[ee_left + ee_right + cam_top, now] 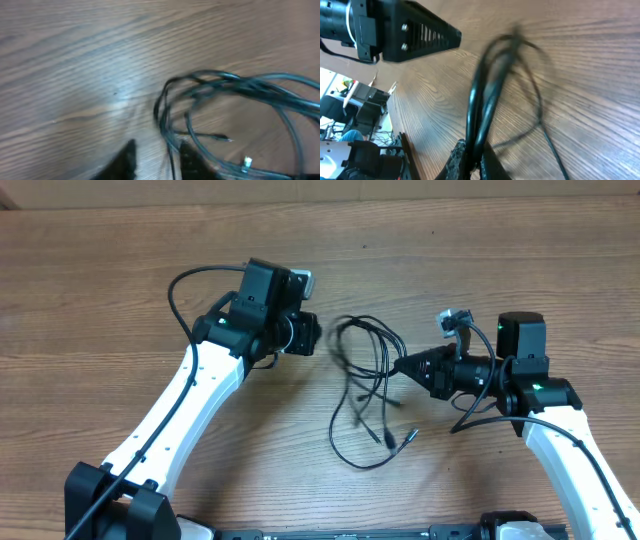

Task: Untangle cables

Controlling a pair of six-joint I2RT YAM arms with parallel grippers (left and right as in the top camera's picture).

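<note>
The cables (365, 385) are thin black cords looping together in the air above the wooden table between my two arms, with small plug ends (408, 438) lying toward the front. My right gripper (402, 367) is shut on the cables at the bundle's right side; in the right wrist view two strands (485, 95) run up from between its jaws (472, 160). My left gripper (312, 335) is open, just left of the bundle. In the left wrist view the cables (235, 95) lie ahead and right of its fingertips (157, 157), with one strand passing beside the right finger.
The left arm's black gripper body (420, 35) shows at the upper left of the right wrist view. Thicker black robot wires (180, 295) arc off each arm. The wooden table (120, 260) extends around.
</note>
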